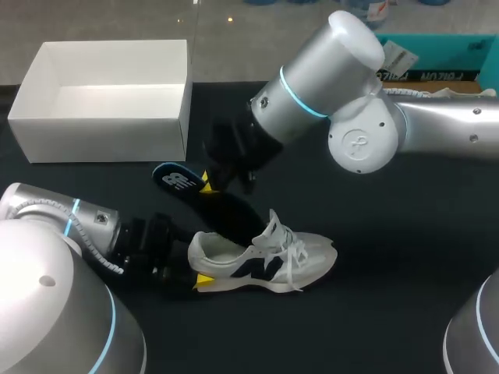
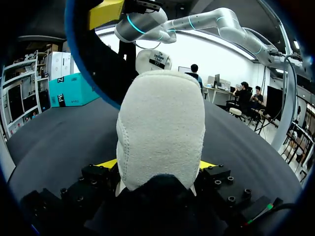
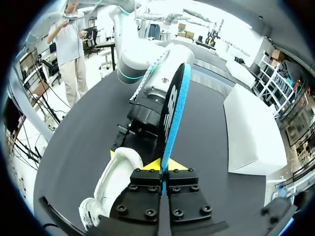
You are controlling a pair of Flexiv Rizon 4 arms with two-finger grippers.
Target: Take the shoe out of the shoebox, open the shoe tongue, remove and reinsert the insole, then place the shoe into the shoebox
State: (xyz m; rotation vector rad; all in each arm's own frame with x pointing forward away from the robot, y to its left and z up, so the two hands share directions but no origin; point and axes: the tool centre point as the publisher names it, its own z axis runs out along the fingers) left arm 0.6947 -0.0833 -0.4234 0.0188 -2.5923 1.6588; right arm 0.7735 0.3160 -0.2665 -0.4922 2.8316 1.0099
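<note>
Shoe (image 1: pixel 265 261) lies on the bench (image 1: pixel 390 273), heel pinched by left fingers (image 2: pixel 109 163); right fingers (image 3: pixel 150 165) pinch the insole (image 1: pixel 207 199) beside it.

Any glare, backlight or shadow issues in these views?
Head view: the black insole nearly vanishes against the dark table, and the right arm shell glares. Left wrist view: the bright wall behind backlights the insole, though the shoe heel is evenly lit. Right wrist view: the white shoebox looks washed out, and the insole's blue edge is well lit.

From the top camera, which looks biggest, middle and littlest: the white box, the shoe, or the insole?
1. The shoebox, easily biggest.
2. The shoe.
3. The insole, narrower than the shoe; it is partly hidden, so this gap is less sure.
</note>
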